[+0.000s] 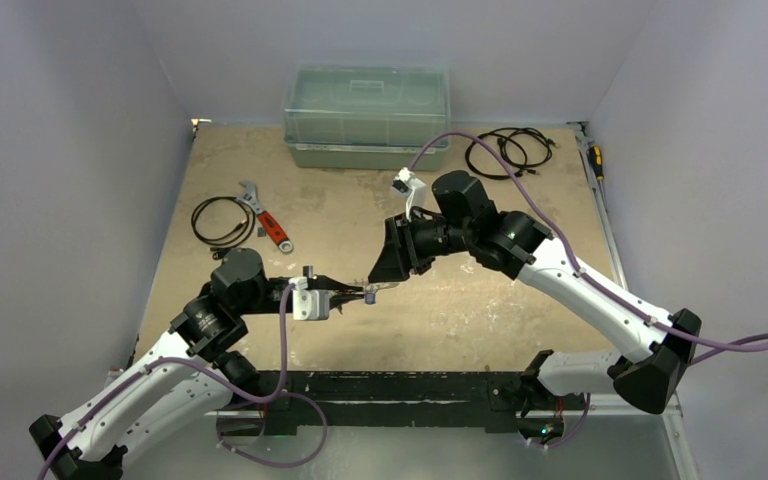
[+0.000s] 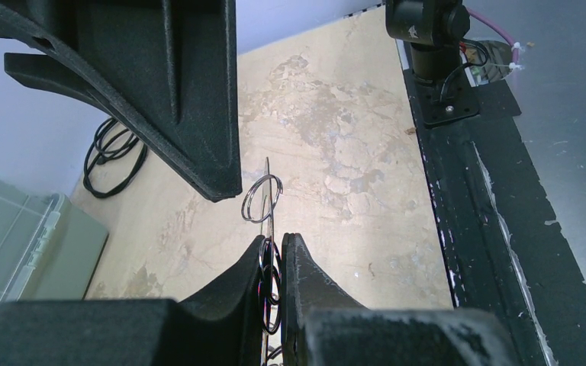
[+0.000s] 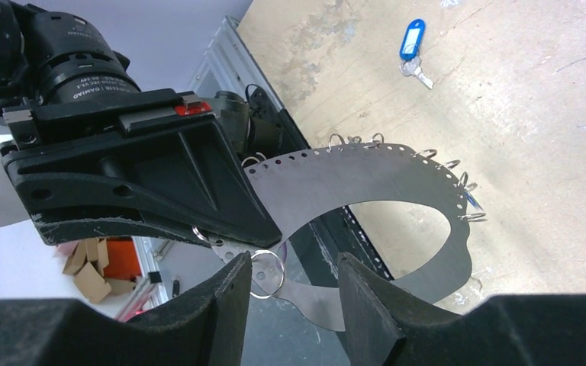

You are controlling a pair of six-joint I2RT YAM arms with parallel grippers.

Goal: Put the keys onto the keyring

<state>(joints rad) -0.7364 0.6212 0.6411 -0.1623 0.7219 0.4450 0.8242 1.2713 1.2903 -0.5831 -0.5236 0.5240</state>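
Top: left gripper (image 1: pixel 360 292) and right gripper (image 1: pixel 380 276) meet tip to tip mid-table; what's between them is too small to read. Left wrist: left jaws pinched tight on the keyring (image 2: pixel 268 229), seen edge-on. Right wrist: right jaws apart around a split ring (image 3: pixel 265 272), gripping nothing. A blue-tagged key (image 3: pixel 413 47) lies loose on the table (image 3: pixel 542 114), so I'd say threading is mostly undone.

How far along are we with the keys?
Done: the left gripper is shut on the keyring, holding it up. In hand: the right gripper stands open around one small split ring on its edge. Still to do: a blue-tagged key lies on the table, unthreaded; whether any key already hangs on the keyring, I cannot tell.
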